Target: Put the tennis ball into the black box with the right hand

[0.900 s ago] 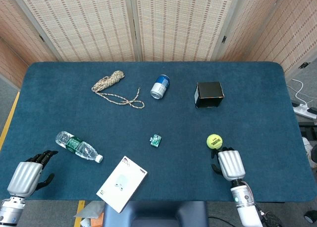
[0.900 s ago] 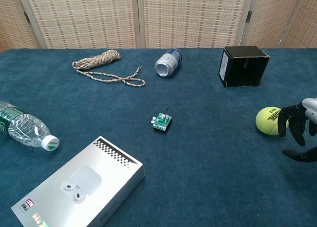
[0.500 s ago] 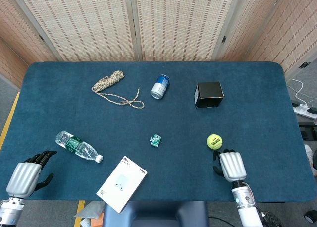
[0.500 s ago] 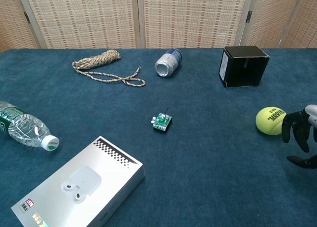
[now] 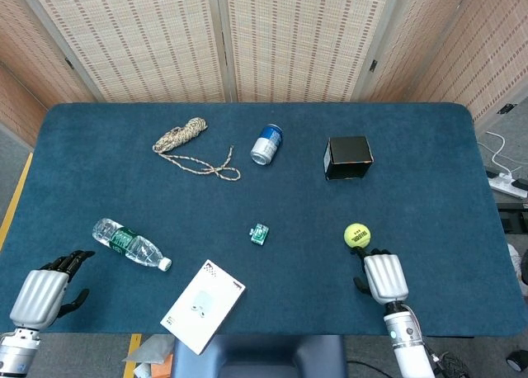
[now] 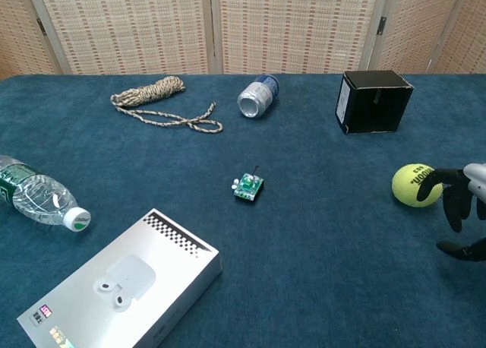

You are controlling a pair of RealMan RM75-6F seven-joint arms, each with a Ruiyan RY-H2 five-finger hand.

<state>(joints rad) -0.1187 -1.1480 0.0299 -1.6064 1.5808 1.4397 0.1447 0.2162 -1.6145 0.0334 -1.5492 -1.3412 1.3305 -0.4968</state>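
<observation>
A yellow-green tennis ball (image 5: 357, 234) (image 6: 414, 185) lies on the blue table, right of centre near the front. The black box (image 5: 348, 157) (image 6: 374, 101) stands farther back. My right hand (image 5: 384, 277) (image 6: 461, 211) sits just behind the ball on the near side, fingers apart and reaching toward it; the fingertips (image 6: 433, 182) overlap the ball's right edge and hold nothing. My left hand (image 5: 41, 294) rests open at the front-left corner, seen only in the head view.
A coiled rope (image 5: 186, 143) and a blue can (image 5: 266, 143) lie at the back. A small green device (image 5: 261, 233) sits mid-table, left of the ball. A water bottle (image 5: 130, 243) and a white earbuds box (image 5: 203, 305) lie front left.
My right hand drew back a little toward the front edge, then its fingers came forward again to the ball's right side. The ball and the left hand stayed put.
</observation>
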